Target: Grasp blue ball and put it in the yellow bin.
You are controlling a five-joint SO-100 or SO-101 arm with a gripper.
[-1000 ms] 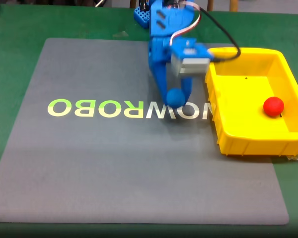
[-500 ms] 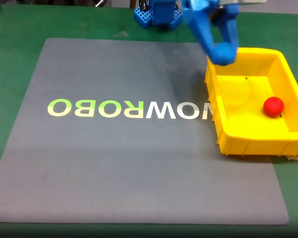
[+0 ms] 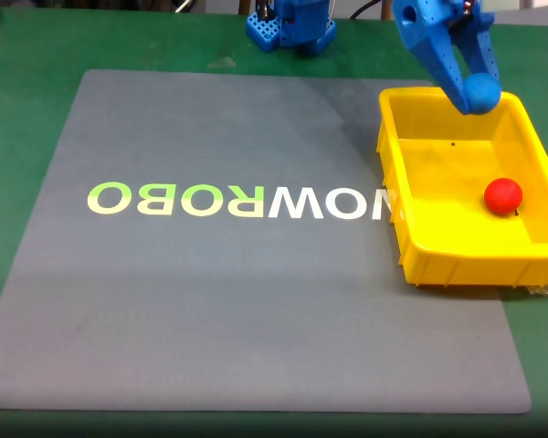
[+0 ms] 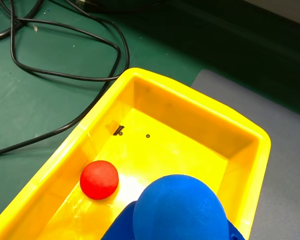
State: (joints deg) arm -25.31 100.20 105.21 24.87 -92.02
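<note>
The blue tool (image 3: 479, 91) is squeezing the blue ball (image 3: 481, 93) between its two fingers, up in the air over the far end of the yellow bin (image 3: 395, 214). In the wrist view the blue ball (image 4: 180, 210) looks big and close, with the yellow bin (image 4: 200, 97) open right under it. A red ball (image 3: 503, 194) sits on the floor of the bin, near its right wall in the fixed view. The bin rests on the right edge of a gray mat (image 3: 210, 310) on the green worktop (image 3: 27, 82). Black cables (image 4: 55, 75) lie on the worktop beside the bin.
</note>
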